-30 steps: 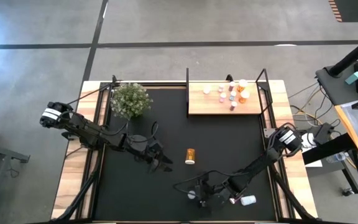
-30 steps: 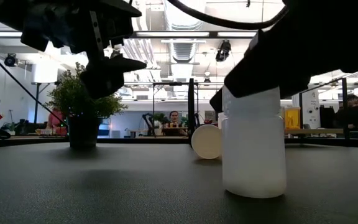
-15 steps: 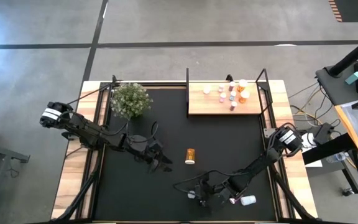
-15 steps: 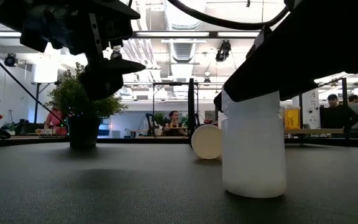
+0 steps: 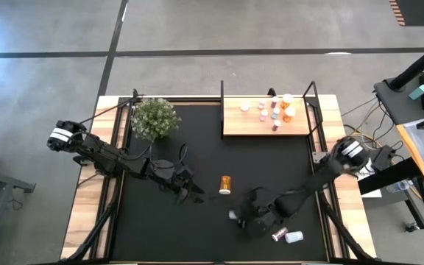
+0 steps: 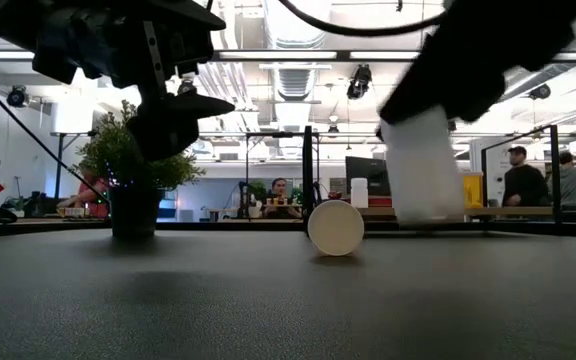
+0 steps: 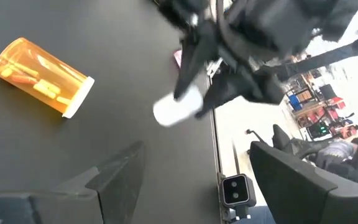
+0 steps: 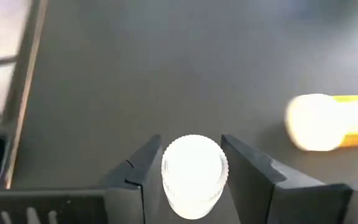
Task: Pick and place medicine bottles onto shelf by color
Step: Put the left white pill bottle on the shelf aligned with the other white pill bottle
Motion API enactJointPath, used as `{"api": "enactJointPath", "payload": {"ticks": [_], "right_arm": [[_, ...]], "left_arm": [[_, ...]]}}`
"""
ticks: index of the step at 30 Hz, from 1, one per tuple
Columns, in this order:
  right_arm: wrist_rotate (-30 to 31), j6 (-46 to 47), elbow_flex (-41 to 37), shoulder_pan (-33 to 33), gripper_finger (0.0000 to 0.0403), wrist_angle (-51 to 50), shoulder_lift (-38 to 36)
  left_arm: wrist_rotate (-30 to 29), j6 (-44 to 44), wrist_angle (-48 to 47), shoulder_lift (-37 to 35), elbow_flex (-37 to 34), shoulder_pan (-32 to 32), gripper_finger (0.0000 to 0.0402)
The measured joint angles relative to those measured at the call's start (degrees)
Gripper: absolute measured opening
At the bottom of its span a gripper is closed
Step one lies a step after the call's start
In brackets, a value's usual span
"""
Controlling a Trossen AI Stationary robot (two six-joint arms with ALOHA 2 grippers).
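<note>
A light, slick white bottle (image 8: 194, 175) is held by the right gripper (image 8: 191, 171) jaws at mid-frame; a mid-body grip looks safest. Left gripper (image 7: 188, 171) jaws are wide.

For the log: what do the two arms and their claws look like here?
Both arms are dark, slim and jointed, with thin black cables looping beside them. The left arm has a pale ringed joint near its base, and so does the right arm. Each claw, left and right, has two flat, angular dark fingers.
</note>
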Motion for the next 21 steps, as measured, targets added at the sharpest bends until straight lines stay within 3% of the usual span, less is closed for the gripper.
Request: {"api": "enactJointPath", "payload": {"ticks": [5,10,14,21], "right_arm": [[7.98,8.65,-0.3,-3.55,0.0133,-11.44,-6.6],[19.6,28.77,-0.62,-7.52,0.014,-26.94,-11.48],[26.16,42.49,-0.88,-10.93,0.0139,-33.09,-12.65],[26.24,42.32,-1.04,-20.8,0.0137,-33.06,-10.6]], "left_arm": [[0.0,0.03,0.07,0.0,0.09,0.05,0.0272],[0.0,0.17,-0.01,0.0,0.07,0.37,0.0272],[0.02,3.06,0.02,0.0,0.08,1.38,0.0272],[0.0,4.63,0.46,-0.07,0.55,6.95,0.0272]]}}
